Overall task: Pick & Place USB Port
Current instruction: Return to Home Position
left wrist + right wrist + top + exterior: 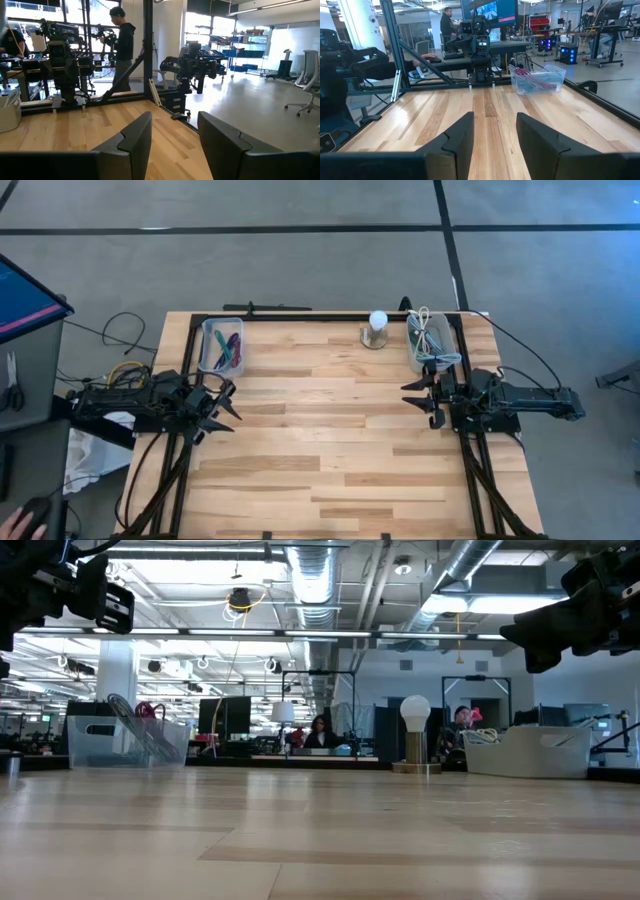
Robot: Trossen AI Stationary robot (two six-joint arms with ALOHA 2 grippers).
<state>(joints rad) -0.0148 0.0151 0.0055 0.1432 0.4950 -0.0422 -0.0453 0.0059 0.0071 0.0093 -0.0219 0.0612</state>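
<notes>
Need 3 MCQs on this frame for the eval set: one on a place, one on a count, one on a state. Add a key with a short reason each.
1. Where does the white bulb stand?
A) between the clear bin and the gray bin
B) out in the middle, away from both bins
C) inside the clear bin

2. How many bins are on the table?
A) one
B) two
C) four

3. What state are the left claw and the right claw in?
A) both open and empty
B) left shut, right open
C) both shut

Key:
1 A, the high view shows the bulb in line with the two bins, between them.
2 B, only the clear bin and the gray bin show.
3 A, each wrist view shows a wide gap in its claw with nothing in it.
</notes>
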